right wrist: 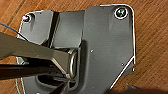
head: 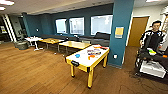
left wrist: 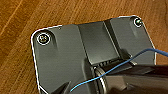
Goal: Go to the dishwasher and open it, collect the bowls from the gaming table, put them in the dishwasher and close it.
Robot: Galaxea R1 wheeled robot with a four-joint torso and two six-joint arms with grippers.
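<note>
Closest to the camera, just wood floor [head: 37, 72], nothing underfoot. Past that, gaming table [head: 86, 58] with a blue bowl [head: 77, 55] and an orange bowl [head: 91, 57] on its white top. Can't tell either claw's state, no dishwasher around. Could clip the near table corner driving in, or bump the person [head: 153, 35] right of the table. Beyond it, wood-topped tables [head: 75, 45].

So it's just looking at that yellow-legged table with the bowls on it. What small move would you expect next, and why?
Probably a short drive forward toward the gaming table. The blue bowl and the orange bowl sit on its white top, and a stretch of wood floor lies between the robot and the table. Both wrist cameras look down at floor, so the arms seem too far off to reach yet.
</note>
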